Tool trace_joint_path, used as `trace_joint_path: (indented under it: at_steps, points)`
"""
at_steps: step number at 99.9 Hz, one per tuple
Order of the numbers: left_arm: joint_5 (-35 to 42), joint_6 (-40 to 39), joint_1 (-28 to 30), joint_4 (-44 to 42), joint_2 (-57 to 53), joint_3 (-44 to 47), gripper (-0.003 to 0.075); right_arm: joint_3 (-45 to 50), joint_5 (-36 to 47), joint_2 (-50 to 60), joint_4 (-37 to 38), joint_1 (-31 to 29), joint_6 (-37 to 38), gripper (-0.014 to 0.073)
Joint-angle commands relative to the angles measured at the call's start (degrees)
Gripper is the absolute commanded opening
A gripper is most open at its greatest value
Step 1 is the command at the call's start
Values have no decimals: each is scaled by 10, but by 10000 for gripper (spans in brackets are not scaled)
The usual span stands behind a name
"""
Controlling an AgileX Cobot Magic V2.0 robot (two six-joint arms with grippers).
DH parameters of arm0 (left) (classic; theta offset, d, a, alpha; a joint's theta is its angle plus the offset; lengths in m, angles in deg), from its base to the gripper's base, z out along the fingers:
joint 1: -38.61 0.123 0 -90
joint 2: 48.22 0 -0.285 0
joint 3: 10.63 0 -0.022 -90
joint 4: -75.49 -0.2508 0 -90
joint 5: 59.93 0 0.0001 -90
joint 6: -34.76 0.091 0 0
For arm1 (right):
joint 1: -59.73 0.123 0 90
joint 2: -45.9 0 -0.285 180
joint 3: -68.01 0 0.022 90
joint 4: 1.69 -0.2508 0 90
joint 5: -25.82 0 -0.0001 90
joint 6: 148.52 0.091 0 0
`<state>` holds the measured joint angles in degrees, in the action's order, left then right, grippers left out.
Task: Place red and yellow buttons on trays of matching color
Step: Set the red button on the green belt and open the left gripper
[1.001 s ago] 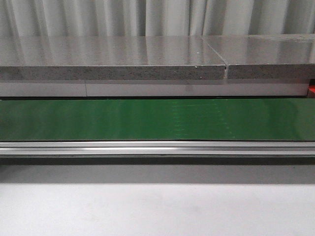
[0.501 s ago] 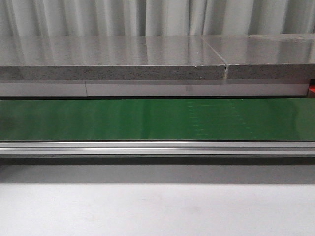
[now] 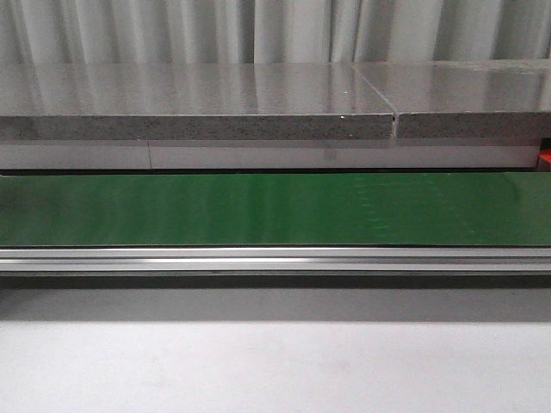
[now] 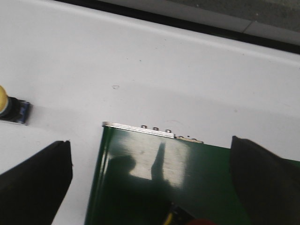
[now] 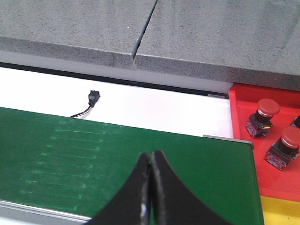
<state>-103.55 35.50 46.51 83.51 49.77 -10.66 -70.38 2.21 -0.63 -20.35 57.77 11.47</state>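
Faint pale marks on the green belt [image 3: 275, 209] have drifted rightward. Grey stone counter [image 3: 198, 99] fills mid-frame, under pleated curtains [image 3: 258, 30]. Left hand [image 4: 150, 178] gapes apart; right hand [image 5: 150, 187] is pressed together, empty. Two red buttons [image 5: 262, 115] sit on the red tray [image 5: 239, 140], right edge.

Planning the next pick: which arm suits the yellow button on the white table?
Left, probably: the left claw is open with the yellow button in view; the right claw is shut over the belt.
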Motion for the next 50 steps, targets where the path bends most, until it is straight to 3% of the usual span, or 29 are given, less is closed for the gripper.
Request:
trace_joint_path:
  at_steps: [1,24,50]
  points:
    - [26,-4,24,7,-22,-20,660,-14,37,1,-4,1,-6,-66]
    - [29,-4,111,9,5,-20,660,-14,37,1,-4,1,-6,-66]
    - [62,-4,160,11,74,-20,660,-14,37,1,-4,1,-6,-66]
